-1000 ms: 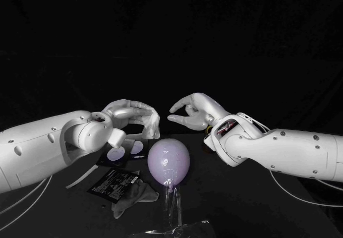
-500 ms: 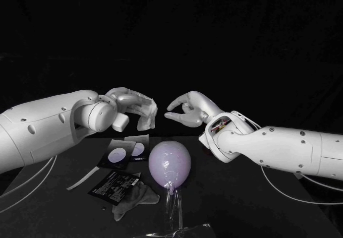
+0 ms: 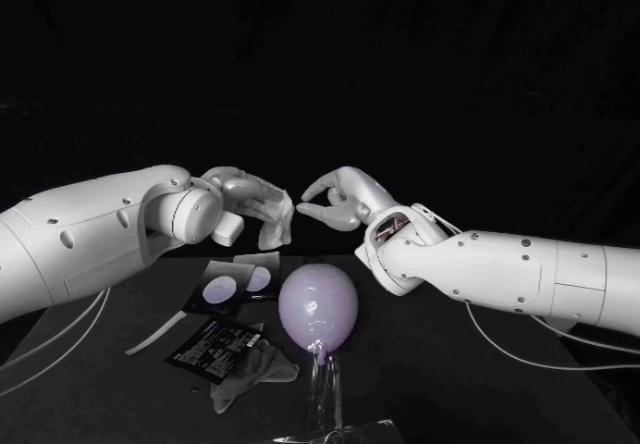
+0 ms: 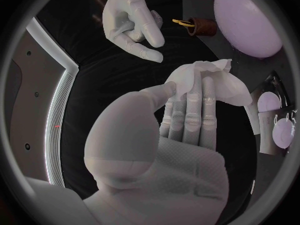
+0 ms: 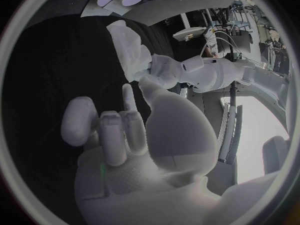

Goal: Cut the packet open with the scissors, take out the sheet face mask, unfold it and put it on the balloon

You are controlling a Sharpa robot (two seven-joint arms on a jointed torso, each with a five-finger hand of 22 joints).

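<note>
Left wrist view: crumpled white mask (image 4: 220, 73)

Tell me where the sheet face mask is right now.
In the head view the sheet face mask hangs from the left hand, raised over the table above the balloon, the right hand close on its right.

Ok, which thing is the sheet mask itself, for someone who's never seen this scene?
Find the lilac balloon on the black table. Above it, towards the robot's left, the left hand pinches a folded white sheet mask aloft. It alone is held off the table; the dark packet and the crumpled pale piece lie on it beside the balloon.
</note>
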